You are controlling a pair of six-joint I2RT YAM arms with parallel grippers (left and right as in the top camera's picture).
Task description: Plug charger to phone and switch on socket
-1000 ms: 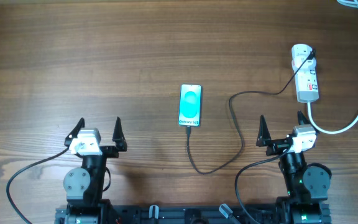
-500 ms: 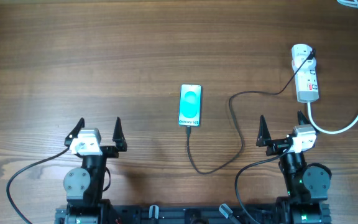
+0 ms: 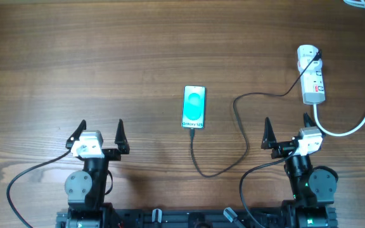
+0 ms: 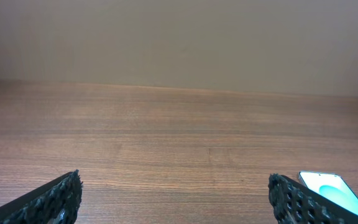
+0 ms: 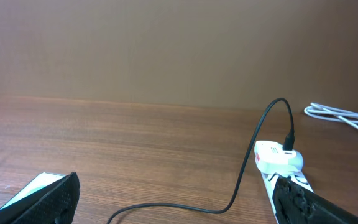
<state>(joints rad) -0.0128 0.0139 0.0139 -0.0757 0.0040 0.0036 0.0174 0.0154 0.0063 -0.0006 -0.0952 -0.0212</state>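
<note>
Socket (image 3: pixel 311 83) — just beyond right claw (image 3: pixel 287 125)

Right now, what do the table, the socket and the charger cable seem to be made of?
Table: wood or wood-look laminate, matte, visible grain.
Socket: likely white moulded plastic, smooth.
Charger cable: black, thin, probably rubbery plastic sheath; it lies in soft loops.

A robotics lab bench, this: bare wood-grain table (image 3: pixel 106 63), plain tan wall (image 4: pixel 179 37) behind the table, two robot arm bases (image 3: pixel 84 187) at the table's near edge, socket (image 3: pixel 311 75) at its far right.
</note>
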